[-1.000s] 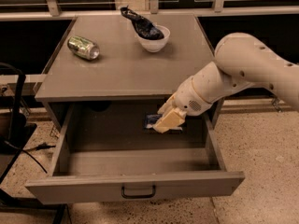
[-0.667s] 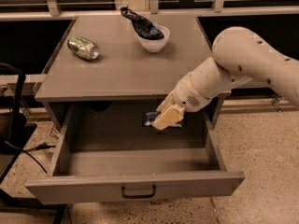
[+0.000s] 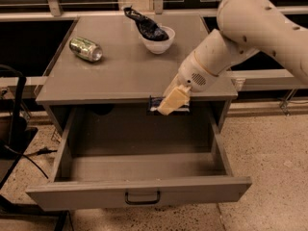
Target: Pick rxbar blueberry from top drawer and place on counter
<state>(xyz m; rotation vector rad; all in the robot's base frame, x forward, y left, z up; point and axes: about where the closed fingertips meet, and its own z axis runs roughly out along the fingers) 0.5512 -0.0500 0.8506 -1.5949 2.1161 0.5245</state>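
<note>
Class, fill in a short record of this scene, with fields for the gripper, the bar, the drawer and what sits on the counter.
gripper: above the top drawer, by the front edge of the counter, shut on the rxbar blueberry
rxbar blueberry: held in the air, not yet on the counter
top drawer: pulled open
counter: holds a can on its side and a white bowl with a dark bag
</note>
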